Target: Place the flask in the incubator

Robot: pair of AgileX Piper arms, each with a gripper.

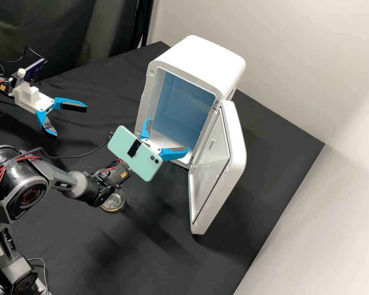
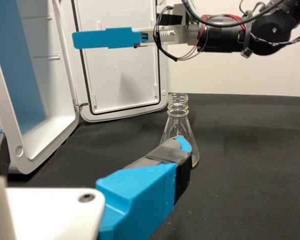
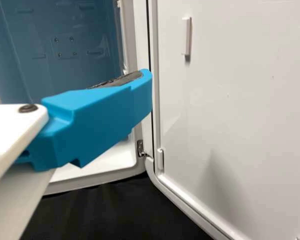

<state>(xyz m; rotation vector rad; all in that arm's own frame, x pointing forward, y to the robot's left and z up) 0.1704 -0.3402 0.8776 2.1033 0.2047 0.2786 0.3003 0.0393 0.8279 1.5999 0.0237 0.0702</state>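
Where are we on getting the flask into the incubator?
Done: the incubator has its door open. In hand: nothing yet. The right pincer is open and empty at the incubator's mouth, and the left pincer is open, off to the side. The flask stands upright on the bench, ungripped. Left: grasp the flask, carry it inside, set it down, let go.

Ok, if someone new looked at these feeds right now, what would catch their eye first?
First the white incubator at the back of the bench, its door swung wide and its blue inside showing. The right gripper hangs open and empty at that opening. The clear flask stands upright on the bench under that arm, and the left gripper is open farther off.
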